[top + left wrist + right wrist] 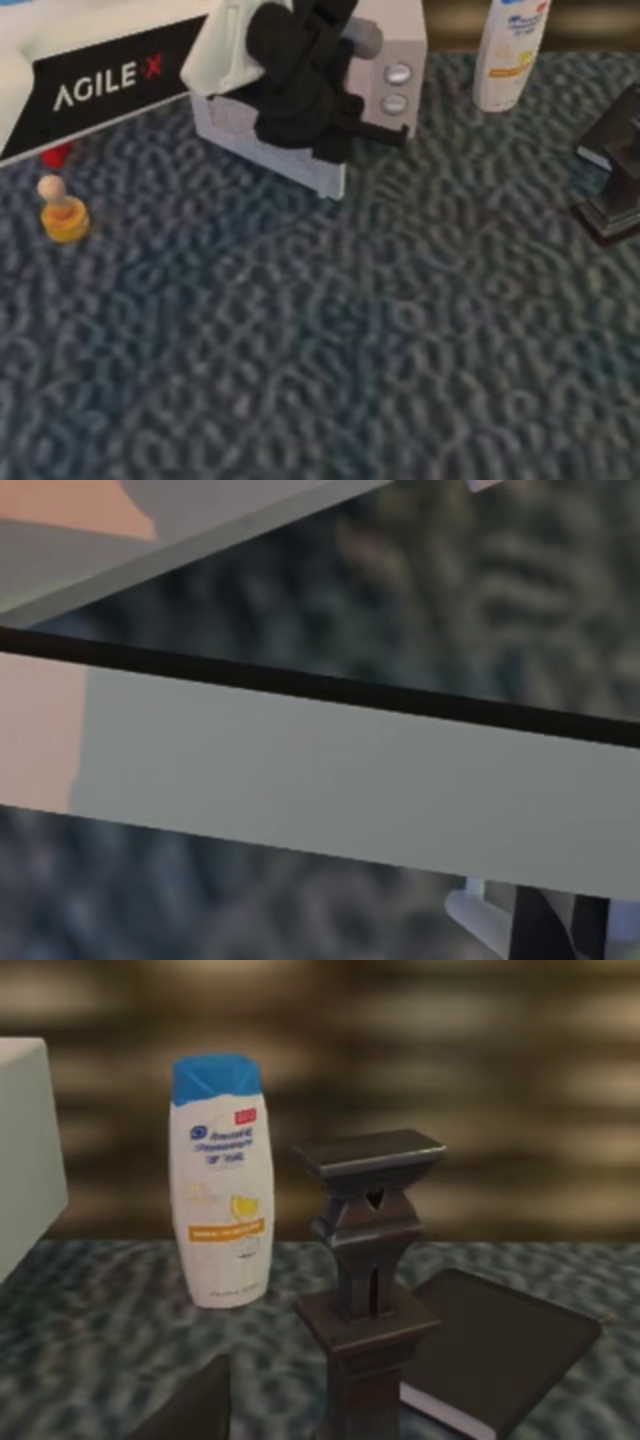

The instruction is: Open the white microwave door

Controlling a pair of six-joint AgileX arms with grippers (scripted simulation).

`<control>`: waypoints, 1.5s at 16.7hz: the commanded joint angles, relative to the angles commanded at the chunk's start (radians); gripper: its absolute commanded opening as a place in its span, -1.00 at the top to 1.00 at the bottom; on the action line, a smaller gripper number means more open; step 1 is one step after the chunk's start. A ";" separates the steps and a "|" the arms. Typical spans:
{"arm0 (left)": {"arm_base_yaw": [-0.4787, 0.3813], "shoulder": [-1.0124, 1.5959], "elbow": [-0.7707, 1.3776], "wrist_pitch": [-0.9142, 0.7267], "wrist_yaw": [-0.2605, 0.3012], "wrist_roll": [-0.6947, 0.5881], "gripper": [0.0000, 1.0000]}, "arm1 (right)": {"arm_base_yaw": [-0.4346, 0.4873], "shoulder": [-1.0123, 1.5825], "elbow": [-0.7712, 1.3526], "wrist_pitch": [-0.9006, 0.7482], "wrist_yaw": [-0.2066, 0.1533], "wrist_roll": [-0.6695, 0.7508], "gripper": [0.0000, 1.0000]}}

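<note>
Carpet-like blue-grey cloth covers the table (pixel 330 360), and its near half carries nothing but that pattern. Farther back, by the left edge, stands a small yellow toy with a pale round knob on top (pixel 62 212), a scrap of something red just behind it. By the right edge rises a dark wooden stand (pixel 615 170); the right wrist view shows it from close by — a stepped post with a heart-shaped cutout on a dark flat base (pixel 372 1250). The right arm's own gripper shows only as a dark finger at the bottom edge of that view.

At the far edge, left of centre, sits the white microwave (pixel 395 60), its two round silver knobs facing the near side. The door (pixel 270 145) stands swung out from the front, its free end angled toward the near side. The left gripper (pixel 300 95) — a black mass on the end of the white AgileX arm — is directly over the door and the microwave's front; I cannot tell how far its fingers are parted or whether they grip anything. The left wrist view shows a pale grey panel edge very close.

Right of the microwave, also at the far edge, stands a white shampoo bottle (pixel 510 55) with a blue cap (pixel 215 1075).
</note>
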 joint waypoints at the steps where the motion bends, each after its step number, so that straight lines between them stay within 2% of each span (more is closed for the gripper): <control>1: 0.006 -0.013 -0.017 0.007 0.010 0.019 1.00 | 0.000 0.000 0.000 0.000 0.000 0.000 -1.00; 6: 0.035 -0.076 -0.105 0.039 0.061 0.117 1.00 | 0.000 0.000 0.000 0.000 0.000 0.000 -1.00; 25: 0.035 -0.078 -0.107 0.040 0.062 0.119 1.00 | 0.000 0.000 0.000 0.000 0.000 0.000 -1.00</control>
